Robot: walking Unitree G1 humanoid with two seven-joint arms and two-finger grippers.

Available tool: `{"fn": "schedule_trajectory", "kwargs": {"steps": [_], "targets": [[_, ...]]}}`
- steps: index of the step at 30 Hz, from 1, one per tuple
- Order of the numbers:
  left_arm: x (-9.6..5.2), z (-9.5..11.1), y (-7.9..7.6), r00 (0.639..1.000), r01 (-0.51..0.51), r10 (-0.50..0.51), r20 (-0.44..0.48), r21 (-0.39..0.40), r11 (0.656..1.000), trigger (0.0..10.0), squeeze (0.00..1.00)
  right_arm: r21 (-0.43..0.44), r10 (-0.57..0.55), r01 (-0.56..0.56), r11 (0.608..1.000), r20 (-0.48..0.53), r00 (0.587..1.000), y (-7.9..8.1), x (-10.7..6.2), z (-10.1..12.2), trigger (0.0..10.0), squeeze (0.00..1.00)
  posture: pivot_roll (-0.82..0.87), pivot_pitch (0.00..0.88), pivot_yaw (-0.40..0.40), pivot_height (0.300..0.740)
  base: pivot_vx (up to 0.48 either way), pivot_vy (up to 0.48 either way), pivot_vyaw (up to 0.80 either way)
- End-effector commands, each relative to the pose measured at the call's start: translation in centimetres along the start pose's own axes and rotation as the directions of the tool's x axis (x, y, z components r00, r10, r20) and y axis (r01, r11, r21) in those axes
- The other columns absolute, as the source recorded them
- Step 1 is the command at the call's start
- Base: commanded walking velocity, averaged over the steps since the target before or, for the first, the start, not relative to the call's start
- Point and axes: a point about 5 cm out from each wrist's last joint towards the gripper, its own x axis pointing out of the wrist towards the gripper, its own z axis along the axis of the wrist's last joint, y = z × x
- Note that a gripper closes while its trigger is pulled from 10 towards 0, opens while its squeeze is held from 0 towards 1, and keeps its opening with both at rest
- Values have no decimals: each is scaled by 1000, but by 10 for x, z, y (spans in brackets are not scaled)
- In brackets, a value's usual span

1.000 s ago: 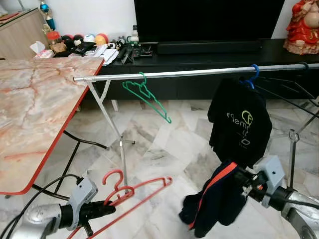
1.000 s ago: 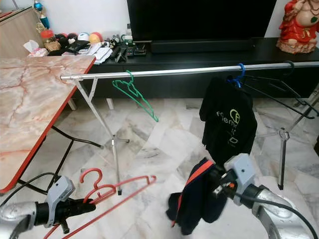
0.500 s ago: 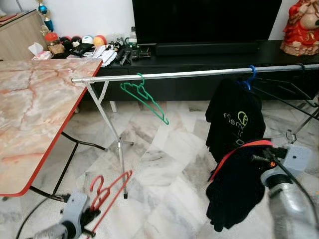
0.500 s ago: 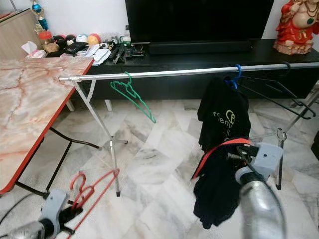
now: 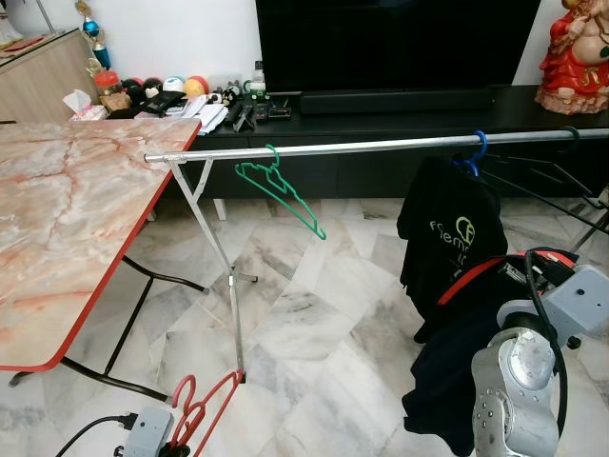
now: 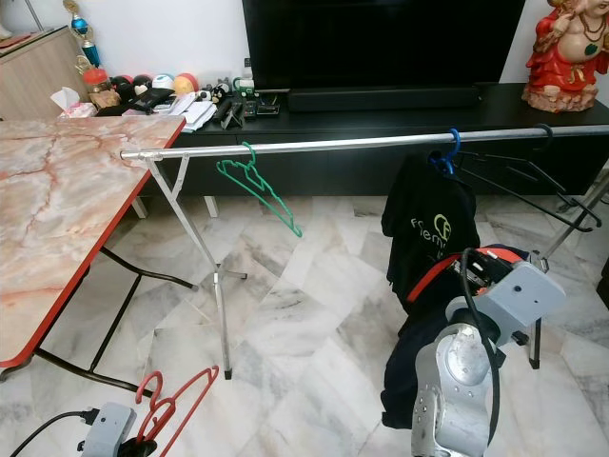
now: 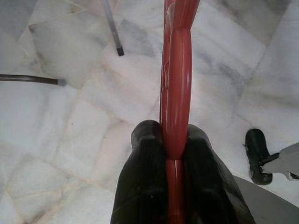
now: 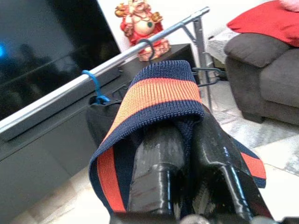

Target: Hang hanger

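left gripper [image 7: 174,154] pinching red hanger [image 5: 202,411], dropped lower since a second ago. right gripper [image 8: 187,140] pinching navy garment [image 8: 154,100], lifted toward rail [image 5: 381,145]. hanging not yet done.

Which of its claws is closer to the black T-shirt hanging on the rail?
The right. The right gripper, clamped on a navy and orange garment, sits just right of the black T-shirt. The left gripper, gripping a red hanger, is low and far off to the left.

Rail [image 5: 381,145]: green hanger [image 5: 281,186], black tee [image 5: 455,233].
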Motion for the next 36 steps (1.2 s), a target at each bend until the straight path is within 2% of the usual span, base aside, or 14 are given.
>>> {"fn": "schedule_trajectory", "kwargs": {"steps": [1,5,7,9,11,12,14,15,19,21,22,28,34,36], "targets": [[-1,-3,3,1000,-25,25,-1,-12,1000,10000,0,-26,-6,6,1000,14,1000,0,0,1,0,0,-14,20,62,740,0,0,0],[0,-4,4,998,-66,66,-8,-40,997,10000,0,-36,-12,13,999,14,1000,0,-2,0,0,0,-18,28,63,740,0,0,0],[1,-6,5,995,-97,96,-19,-46,994,10000,0,-51,7,-9,999,-30,1000,2,-2,-6,0,0,-18,28,61,740,0,0,0],[0,-9,7,991,-132,130,-33,-73,989,10000,0,-45,71,-75,996,-76,995,10,-3,-12,10000,0,-19,30,54,740,0,0,0],[0,-11,9,985,-171,167,-42,-109,979,10000,0,-37,125,-129,991,-106,987,15,-4,-15,10000,0,-12,26,49,740,0,0,0],[-1,-13,12,973,-229,223,-55,-169,958,10000,0,-24,188,-192,981,-136,973,22,-6,-19,10000,0,-8,24,49,740,0,0,0],[-3,-17,18,954,-299,287,-83,-281,912,10000,0,-41,231,-240,970,-155,961,27,-7,-23,10000,0,-8,22,49,740,0,0,0],[-6,-21,22,938,-346,327,-114,-343,873,10000,0,-48,273,-284,958,-166,947,31,-9,-26,10000,0,-11,19,49,740,0,0,0],[-9,-24,28,921,-391,366,-136,-335,857,10000,0,-80,344,-364,928,-189,920,35,-7,-29,10000,0,-12,13,37,740,0,0,0],[-10,-28,27,915,-401,368,-164,-295,867,10000,0,-164,403,-441,883,-219,889,38,-5,-31,10000,0,-16,10,34,740,0,0,0],[-10,-31,25,917,-396,358,-174,-303,867,10000,0,-182,421,-460,869,-214,881,40,-4,-31,10000,0,-12,5,27,740,0,0,0],[-16,-49,21,895,-438,376,-239,-324,838,10000,0,-177,491,-537,825,-244,836,47,-2,-31,10000,0,6,6,5,740,0,0,0],[-22,-68,13,879,-465,369,-303,-371,804,10000,0,-156,511,-552,819,-237,826,46,-2,-32,10000,0,21,0,-4,740,0,160,563],[-23,-69,13,877,-467,369,-307,-363,807,10000,0,-111,490,-524,844,-238,839,44,-1,-32,10000,0,23,0,-6,740,0,480,0]]}}
